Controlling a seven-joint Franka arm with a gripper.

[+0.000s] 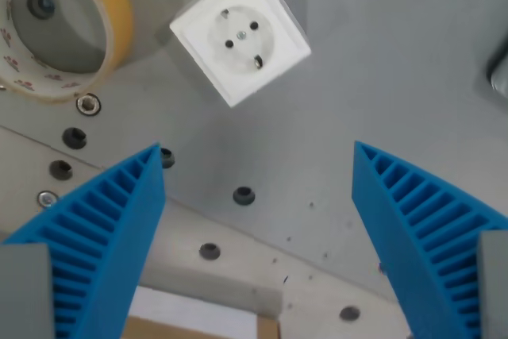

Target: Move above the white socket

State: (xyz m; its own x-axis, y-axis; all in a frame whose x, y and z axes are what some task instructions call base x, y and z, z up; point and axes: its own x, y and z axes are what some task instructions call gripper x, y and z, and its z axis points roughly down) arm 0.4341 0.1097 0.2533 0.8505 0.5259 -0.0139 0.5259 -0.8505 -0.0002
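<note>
In the wrist view, the white socket (240,37) lies on the grey table (381,77) in the upper middle of the picture, turned so that its square face sits like a diamond, with its round recess and pin holes plainly facing the camera. To the wrist view's left of it, near but apart, a roll of yellowish tape (59,25) lies flat at the top corner. The gripper (258,148) has its two blue ribbed fingers (111,228) spread wide, one at each lower side of the picture, with nothing between them but bare table and a scatter of dark mounting holes (244,195). The socket sits beyond the fingertips, toward the top of the picture, not between them, so by my reckoning the arm is close but not yet over it. What seems left is a short travel forward to bring the socket under the gap between the fingers.
</note>
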